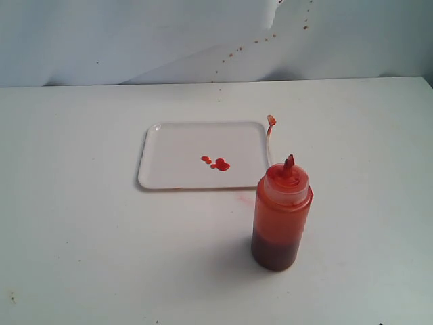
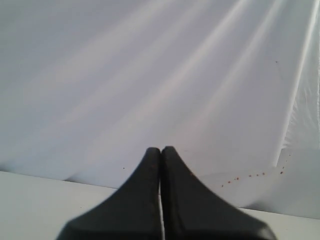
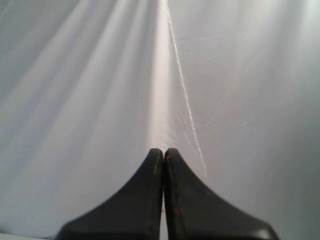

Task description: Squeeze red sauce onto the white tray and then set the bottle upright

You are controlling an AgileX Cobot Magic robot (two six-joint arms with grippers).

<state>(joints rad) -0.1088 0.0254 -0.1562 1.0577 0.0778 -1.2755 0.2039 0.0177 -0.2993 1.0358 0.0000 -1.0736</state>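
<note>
The bottle stands upright on the white table in the exterior view, just in front of the white tray's right corner, with its red nozzle up and its clear cap strap curling over the tray edge. The white tray lies flat behind it, with a few small blobs of red sauce near its middle. Darker sauce fills the bottle's lower part. Neither gripper appears in the exterior view. My left gripper and my right gripper are both shut on nothing, facing the white backdrop.
A faint pinkish smear stains the table between tray and bottle. A white cloth backdrop with small red specks hangs behind the table. The table's far edge meets the backdrop.
</note>
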